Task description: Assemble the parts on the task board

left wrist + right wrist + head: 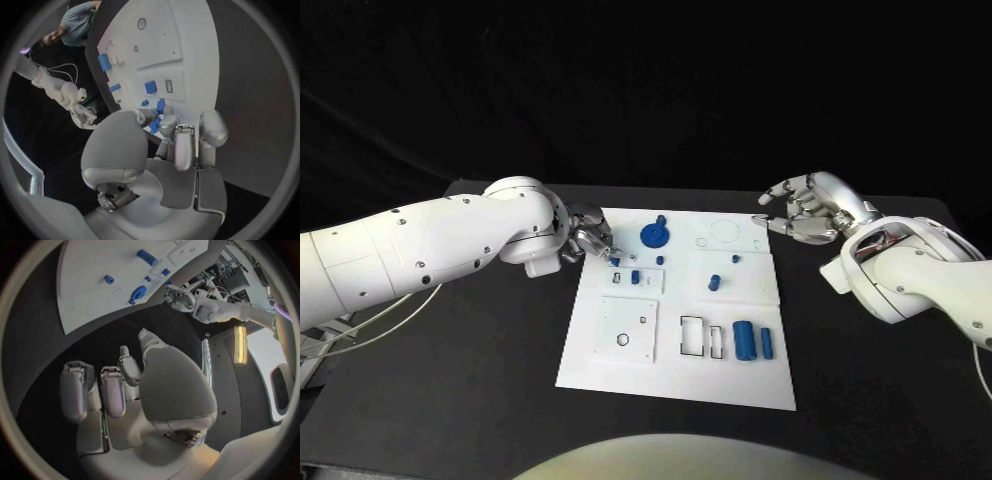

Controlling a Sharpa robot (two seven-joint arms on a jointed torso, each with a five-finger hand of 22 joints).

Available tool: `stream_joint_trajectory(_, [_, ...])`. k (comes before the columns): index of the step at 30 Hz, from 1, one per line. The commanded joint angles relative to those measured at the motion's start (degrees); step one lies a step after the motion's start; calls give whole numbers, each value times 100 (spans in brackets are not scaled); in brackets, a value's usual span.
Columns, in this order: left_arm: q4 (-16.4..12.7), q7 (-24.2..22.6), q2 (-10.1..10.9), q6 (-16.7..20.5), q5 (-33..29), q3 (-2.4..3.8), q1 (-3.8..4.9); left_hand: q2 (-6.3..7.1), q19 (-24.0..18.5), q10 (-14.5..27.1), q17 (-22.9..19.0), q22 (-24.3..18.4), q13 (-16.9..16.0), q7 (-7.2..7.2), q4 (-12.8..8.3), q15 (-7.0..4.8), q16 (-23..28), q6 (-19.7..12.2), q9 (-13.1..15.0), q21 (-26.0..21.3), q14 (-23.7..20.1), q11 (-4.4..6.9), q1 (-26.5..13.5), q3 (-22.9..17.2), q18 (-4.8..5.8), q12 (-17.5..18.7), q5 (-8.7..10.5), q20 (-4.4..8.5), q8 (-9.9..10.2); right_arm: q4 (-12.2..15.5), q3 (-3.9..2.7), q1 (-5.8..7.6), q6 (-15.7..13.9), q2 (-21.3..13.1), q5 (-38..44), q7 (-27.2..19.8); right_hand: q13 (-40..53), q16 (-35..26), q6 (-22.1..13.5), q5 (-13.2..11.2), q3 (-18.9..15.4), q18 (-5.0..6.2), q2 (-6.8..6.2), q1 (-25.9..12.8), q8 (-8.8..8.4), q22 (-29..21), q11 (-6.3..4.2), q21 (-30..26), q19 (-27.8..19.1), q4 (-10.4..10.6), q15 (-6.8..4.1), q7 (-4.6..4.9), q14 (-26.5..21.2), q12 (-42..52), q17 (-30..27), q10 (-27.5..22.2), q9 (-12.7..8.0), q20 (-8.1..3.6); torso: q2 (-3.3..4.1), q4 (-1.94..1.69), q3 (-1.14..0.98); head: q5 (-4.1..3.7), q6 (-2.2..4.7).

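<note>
Black table (473,380) lies bare around white task board (675,385).

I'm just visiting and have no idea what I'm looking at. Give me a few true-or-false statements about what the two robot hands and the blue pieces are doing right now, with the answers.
1. The right hand hovers over the black table, off the task board. True.
2. The right hand holds a blue part. False: it holds nothing, its fingers curled.
3. The left hand is at the board's left edge. True.
4. Two blue cylinders lie side by side on the board's near right part. True.
5. All blue parts lie off the board on the table. False: they sit on the white board, except one in the left hand.
</note>
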State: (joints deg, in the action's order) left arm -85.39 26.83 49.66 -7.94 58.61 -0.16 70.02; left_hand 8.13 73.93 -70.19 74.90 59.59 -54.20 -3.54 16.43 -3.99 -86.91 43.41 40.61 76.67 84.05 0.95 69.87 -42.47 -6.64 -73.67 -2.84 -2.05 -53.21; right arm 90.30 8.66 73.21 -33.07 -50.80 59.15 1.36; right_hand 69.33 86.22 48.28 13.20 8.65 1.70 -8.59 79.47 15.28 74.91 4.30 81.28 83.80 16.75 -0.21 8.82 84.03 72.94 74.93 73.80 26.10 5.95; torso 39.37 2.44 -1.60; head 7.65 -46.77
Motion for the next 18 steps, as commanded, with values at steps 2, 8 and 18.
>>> stream_joint_trajectory(2, [-170,-434,63,420,369,-1,-84,96,59,-63,869,13,-16,61,-719,-40,-21,53,84,45,424,17,-37,-783,65,-32,-22,5,-15,-4,0,-15,58,6,28,-17,1,-27,28,26,29,85,19,-31,32,832,-20,-29,6,-10,16,6,374,-16,595,2,-9,14,3,-2,12,26,-26])
stream_joint_trajectory(8, [-294,-596,138,605,706,-27,-159,115,81,-82,875,49,-24,65,-733,-45,-23,68,89,63,426,22,-55,-833,71,-35,-22,11,-18,-15,0,-31,38,16,28,-22,1,-27,28,26,29,85,19,-31,32,832,-20,-29,6,-10,16,6,374,-16,595,2,-9,14,-2,10,3,42,-14])
stream_joint_trajectory(18, [-465,-660,209,752,1200,-77,-212,158,106,-113,879,87,-27,75,-771,-55,-24,95,99,84,428,34,-81,-943,79,-34,-23,21,-19,-13,0,-44,32,14,28,-21,-8,-29,27,25,30,85,17,-41,32,831,-20,-32,5,-11,16,6,373,-24,591,-5,-12,14,12,4,-2,56,-38])
